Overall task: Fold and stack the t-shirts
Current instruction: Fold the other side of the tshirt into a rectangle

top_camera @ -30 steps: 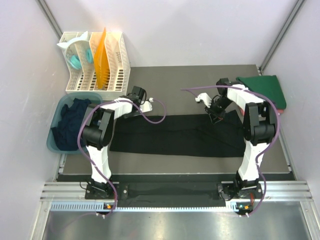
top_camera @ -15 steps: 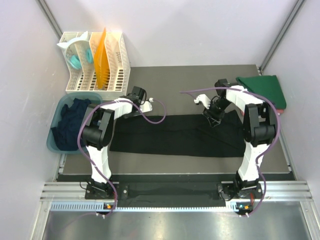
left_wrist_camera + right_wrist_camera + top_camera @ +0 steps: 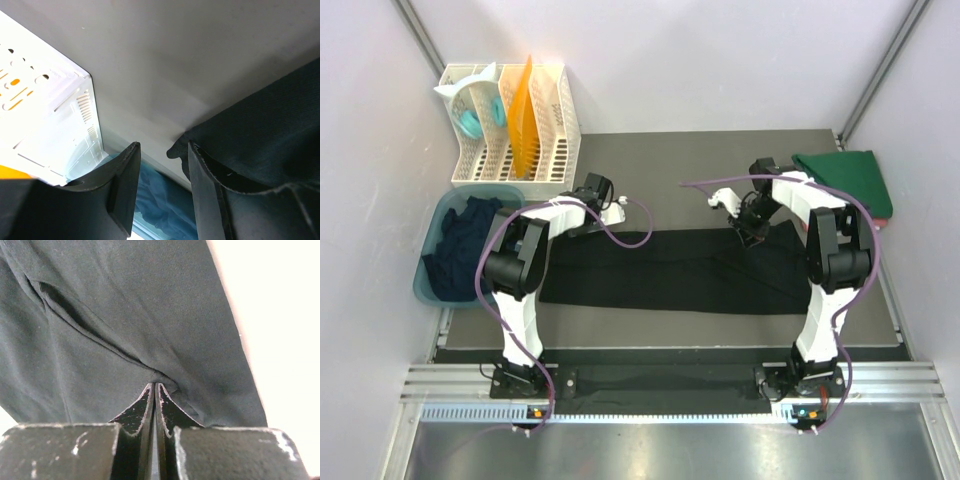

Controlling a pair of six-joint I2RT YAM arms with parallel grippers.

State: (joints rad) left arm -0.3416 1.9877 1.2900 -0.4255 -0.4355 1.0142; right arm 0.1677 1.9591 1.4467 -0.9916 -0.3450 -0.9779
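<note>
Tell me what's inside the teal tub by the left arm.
A crumpled dark navy garment lies in the tub; anything beneath it, and the tub's floor, is covered.

white slotted rack (image 3: 510,125) at far-left corner of grey table mat (image 3: 700,150), holds upright orange sheet (image 3: 525,120) + teal-and-white round item (image 3: 475,115); teal-blue tub (image 3: 425,285) just in front of rack, off mat's left edge; aluminium rail (image 3: 670,385) along near edge
</note>
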